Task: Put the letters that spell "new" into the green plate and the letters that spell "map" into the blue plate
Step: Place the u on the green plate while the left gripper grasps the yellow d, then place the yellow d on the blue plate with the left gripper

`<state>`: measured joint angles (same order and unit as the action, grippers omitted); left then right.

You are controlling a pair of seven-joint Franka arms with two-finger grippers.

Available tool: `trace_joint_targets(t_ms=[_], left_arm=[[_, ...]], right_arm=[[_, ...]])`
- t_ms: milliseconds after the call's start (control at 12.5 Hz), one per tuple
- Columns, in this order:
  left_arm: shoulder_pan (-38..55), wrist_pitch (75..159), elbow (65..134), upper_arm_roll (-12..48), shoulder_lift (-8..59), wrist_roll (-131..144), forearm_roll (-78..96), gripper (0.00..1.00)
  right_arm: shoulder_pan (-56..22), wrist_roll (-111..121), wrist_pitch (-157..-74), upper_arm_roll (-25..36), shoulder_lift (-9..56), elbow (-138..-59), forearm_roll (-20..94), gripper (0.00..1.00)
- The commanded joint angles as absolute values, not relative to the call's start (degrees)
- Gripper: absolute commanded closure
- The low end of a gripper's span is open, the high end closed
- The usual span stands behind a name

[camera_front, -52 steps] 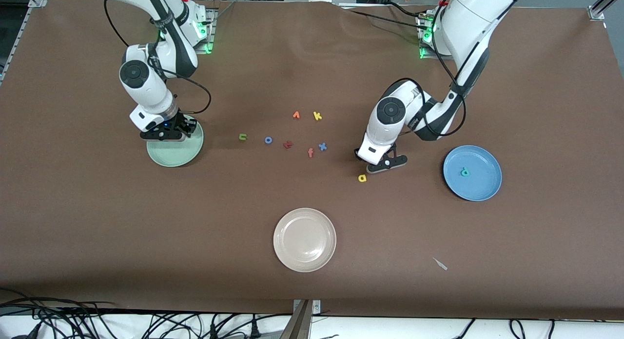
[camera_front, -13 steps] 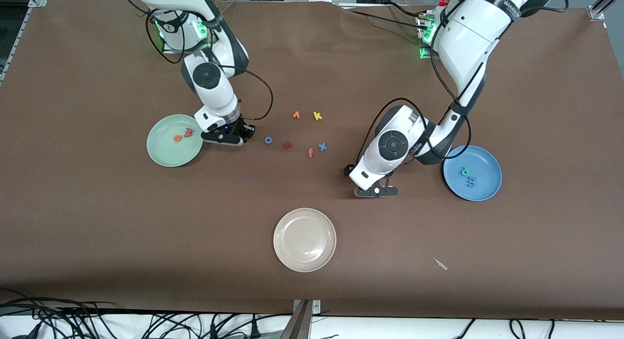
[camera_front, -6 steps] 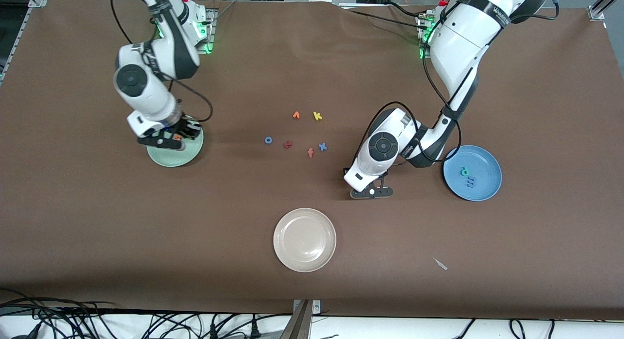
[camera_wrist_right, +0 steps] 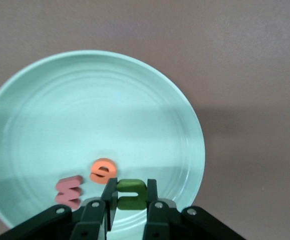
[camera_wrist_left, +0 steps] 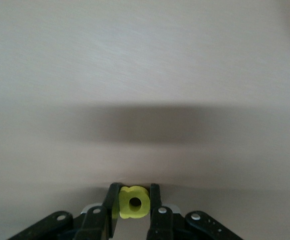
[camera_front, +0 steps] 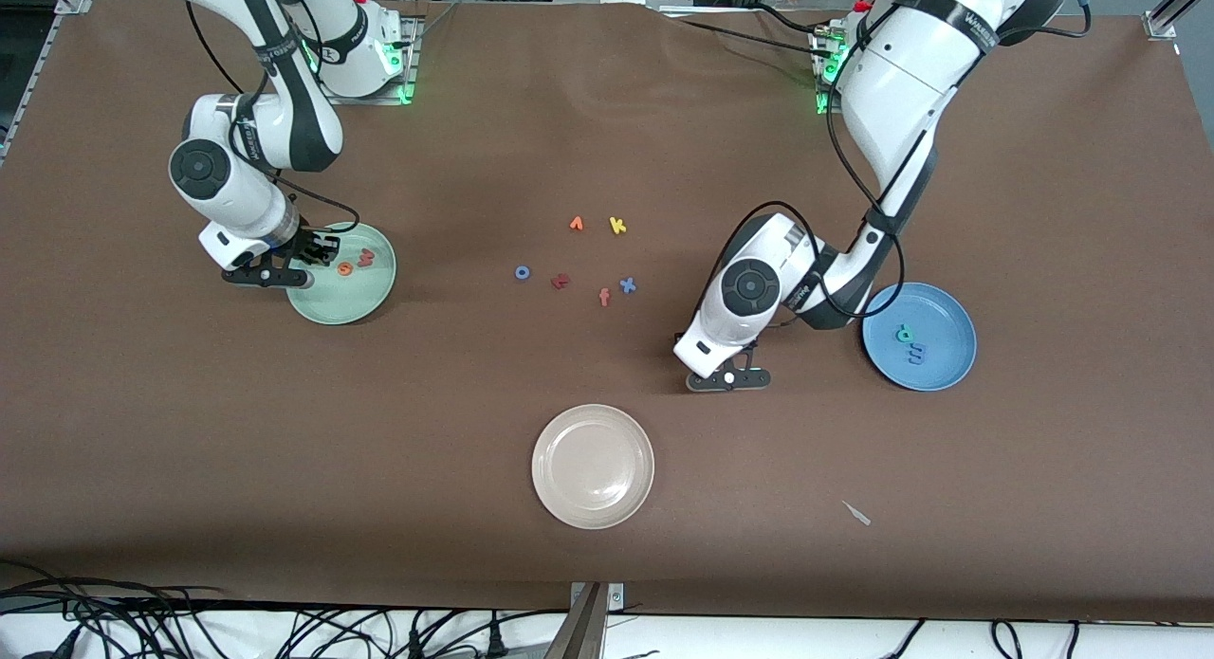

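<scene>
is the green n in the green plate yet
Not yet: the right gripper holds the green n over the green plate.

Brown table (camera_front: pixel 190 450) carries 3 plates: green (camera_front: pixel 372 299), blue (camera_front: pixel 948 365), beige (camera_front: pixel 593 466); loose letters (camera_front: pixel 588 261).

A brown cloth (camera_front: pixel 607 507) covered the whole table, smooth up to its upper edge. Metal frame rails (camera_front: pixel 1168 12) showed at the upper corners. Black cables (camera_front: pixel 190 621) tangled along a white strip at the bottom edge. Green lamps (camera_front: pixel 406 95) glowed at the table's top. Lighting was even, with soft shadows.
</scene>
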<state>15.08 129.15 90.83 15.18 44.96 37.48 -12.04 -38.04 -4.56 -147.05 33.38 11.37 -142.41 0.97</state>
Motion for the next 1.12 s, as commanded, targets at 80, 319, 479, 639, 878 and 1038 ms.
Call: trace_joint_targets(t_ms=[80,319,479,639,878,1038], left_arm=[[6.96,114.64,88.95,16.96,39.65,21.15,-9.68,1.00],[-0.32,102.96,89.21,16.96,37.36,2.89,-10.11,1.00],[-5.51,100.38,89.56,16.53,37.35,-8.56,-10.81,1.00],[-9.56,100.55,90.00,16.52,38.31,-16.58,-14.30,1.00],[-12.91,100.28,89.57,16.52,40.34,-24.15,-15.12,0.00],[-13.45,97.40,87.99,16.52,38.85,-24.26,-15.29,0.00]], right_arm=[[-38.32,-3.60,-147.92,33.57,10.91,-142.91,1.23,0.03],[-38.32,-3.86,-144.51,34.54,6.35,-142.21,1.32,0.01],[-38.32,-3.52,-143.96,34.72,3.35,-140.89,1.32,0.01],[-38.32,-3.77,-143.96,34.80,1.06,-139.05,1.32,0.01],[-38.32,-3.09,-140.48,35.85,-0.53,-131.26,1.06,0.00],[-38.94,-3.16,-124.89,36.48,0.00,-120.73,0.79,0.00]])
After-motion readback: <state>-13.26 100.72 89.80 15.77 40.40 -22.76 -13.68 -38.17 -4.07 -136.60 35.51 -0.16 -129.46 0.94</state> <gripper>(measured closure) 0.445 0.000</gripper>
